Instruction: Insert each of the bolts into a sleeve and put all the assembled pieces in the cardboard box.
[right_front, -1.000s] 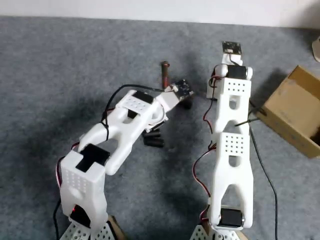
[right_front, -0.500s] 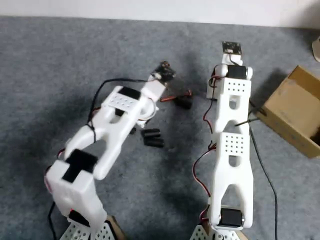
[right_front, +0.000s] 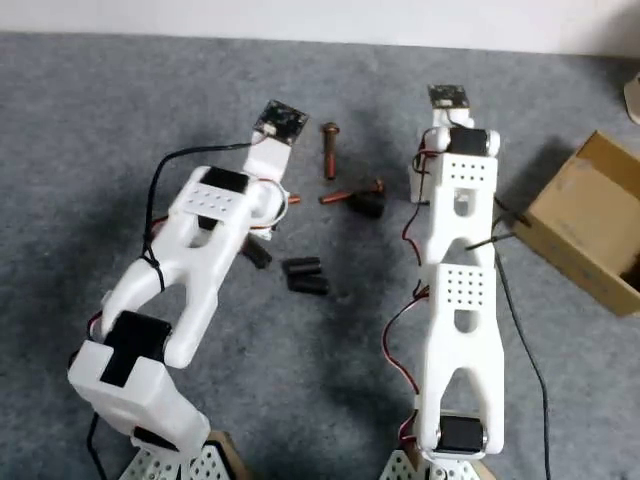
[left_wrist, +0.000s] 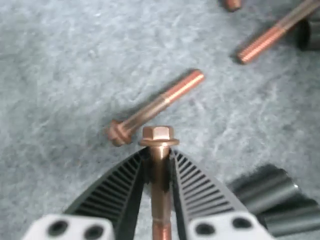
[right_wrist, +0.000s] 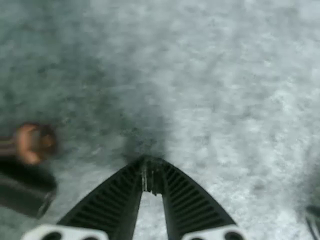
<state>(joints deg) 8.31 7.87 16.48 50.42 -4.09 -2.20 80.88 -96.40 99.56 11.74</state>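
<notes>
There are four copper bolts (left_wrist: 155, 106) and four short black sleeves (right_front: 303, 266). There is one cardboard box (right_front: 585, 215), and there are two white arms (right_front: 460, 290).

One copper bolt (left_wrist: 158, 134) in left hand (left_wrist: 159, 153), other bolts (right_front: 329, 150) & black sleeves (right_front: 305, 275) loose.

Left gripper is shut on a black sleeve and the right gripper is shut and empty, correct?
Not quite. The left wrist view shows the left gripper shut on a copper bolt instead. The right gripper is shut and empty, as you said.
</notes>
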